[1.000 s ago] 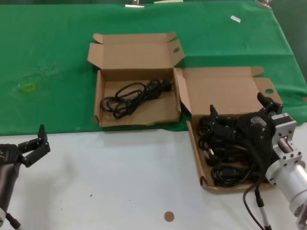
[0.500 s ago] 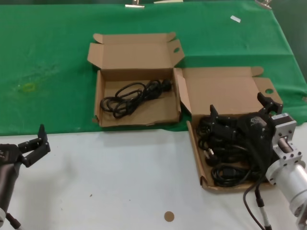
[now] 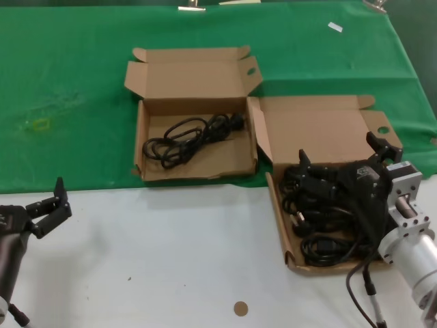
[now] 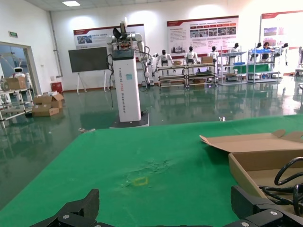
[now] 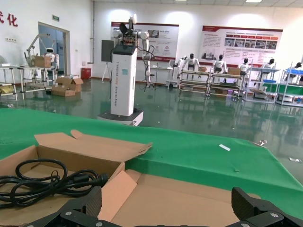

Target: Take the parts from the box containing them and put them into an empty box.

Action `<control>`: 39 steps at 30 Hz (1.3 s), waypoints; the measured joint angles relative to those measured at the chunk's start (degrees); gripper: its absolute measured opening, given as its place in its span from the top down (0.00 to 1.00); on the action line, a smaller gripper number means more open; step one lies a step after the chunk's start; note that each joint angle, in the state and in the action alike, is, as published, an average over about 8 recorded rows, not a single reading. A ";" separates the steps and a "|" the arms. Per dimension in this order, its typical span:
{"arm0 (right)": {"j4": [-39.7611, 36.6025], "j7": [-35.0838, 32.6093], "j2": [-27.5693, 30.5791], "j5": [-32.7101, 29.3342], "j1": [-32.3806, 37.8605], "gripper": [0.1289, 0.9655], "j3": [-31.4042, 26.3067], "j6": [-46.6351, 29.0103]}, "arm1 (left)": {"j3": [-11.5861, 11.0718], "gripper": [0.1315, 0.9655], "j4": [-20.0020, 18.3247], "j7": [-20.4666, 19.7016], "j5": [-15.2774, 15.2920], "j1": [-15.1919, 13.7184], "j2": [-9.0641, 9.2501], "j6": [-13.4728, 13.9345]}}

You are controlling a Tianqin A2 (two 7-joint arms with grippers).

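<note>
Black left gripper (image 3: 53, 205) low over white table (image 3: 171, 260), fingers spread, holding nothing. Green cloth (image 3: 68, 89) behind. Left box (image 3: 194, 171) — lid open, one cord bundle (image 3: 191, 137) inside, ragged front wall. Right box (image 3: 283, 232) just beside it — holds remaining power cords (image 3: 321, 225). Right gripper (image 3: 341, 164) over those cords, fingers spread wide; contact with cords unclear.

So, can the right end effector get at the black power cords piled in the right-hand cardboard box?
Probably yes: the right end effector hangs open directly over the black power cords in the open brown cardboard box, nothing between them.
</note>
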 joint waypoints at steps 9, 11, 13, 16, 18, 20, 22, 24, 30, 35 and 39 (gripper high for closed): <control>0.00 0.00 0.00 0.00 0.00 0.00 0.00 0.00 | 0.00 0.00 0.00 0.00 0.00 0.00 0.00 0.00; 0.00 0.00 0.00 0.00 0.00 0.00 0.00 0.00 | 0.00 0.00 0.00 0.00 0.00 0.00 0.00 0.00; 0.00 0.00 0.00 0.00 0.00 0.00 0.00 0.00 | 0.00 0.00 0.00 0.00 0.00 0.00 0.00 0.00; 0.00 0.00 0.00 0.00 0.00 0.00 0.00 0.00 | 0.00 0.00 0.00 0.00 0.00 0.00 0.00 0.00; 0.00 0.00 0.00 0.00 0.00 0.00 0.00 0.00 | 0.00 0.00 0.00 0.00 0.00 0.00 0.00 0.00; 0.00 0.00 0.00 0.00 0.00 0.00 0.00 0.00 | 0.00 0.00 0.00 0.00 0.00 0.00 0.00 0.00; 0.00 0.00 0.00 0.00 0.00 0.00 0.00 0.00 | 0.00 0.00 0.00 0.00 0.00 0.00 0.00 0.00; 0.00 0.00 0.00 0.00 0.00 0.00 0.00 0.00 | 0.00 0.00 0.00 0.00 0.00 0.00 0.00 0.00; 0.00 0.00 0.00 0.00 0.00 0.00 0.00 0.00 | 0.00 0.00 0.00 0.00 0.00 0.00 0.00 0.00; 0.00 0.00 0.00 0.00 0.00 0.00 0.00 0.00 | 0.00 0.00 0.00 0.00 0.00 0.00 0.00 0.00; 0.00 0.00 0.00 0.00 0.00 0.00 0.00 0.00 | 0.00 0.00 0.00 0.00 0.00 0.00 0.00 0.00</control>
